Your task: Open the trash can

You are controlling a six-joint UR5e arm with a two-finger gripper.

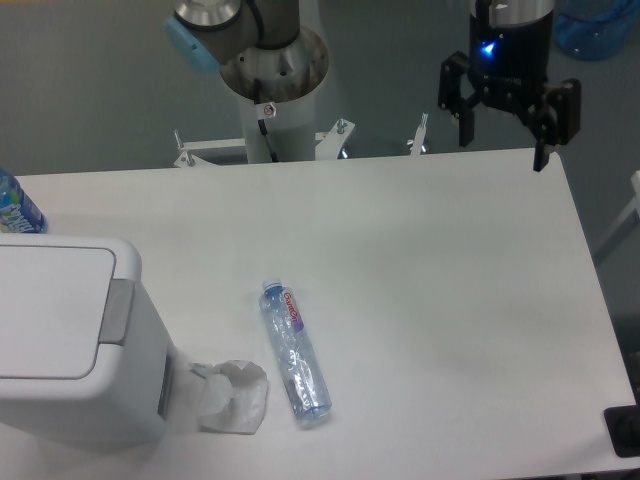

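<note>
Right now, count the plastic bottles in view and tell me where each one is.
2. One clear bottle lies on its side on the table, right of the trash can. Another bottle shows only partly at the left edge, behind the can; more could be hidden.

Trash can (60,340) lid shut; claw (504,140) spread wide, well apart.

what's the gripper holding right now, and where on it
Nothing. The gripper hangs open above the table's far right edge, with empty space between its fingers, far from the trash can, whose lid is closed.
</note>
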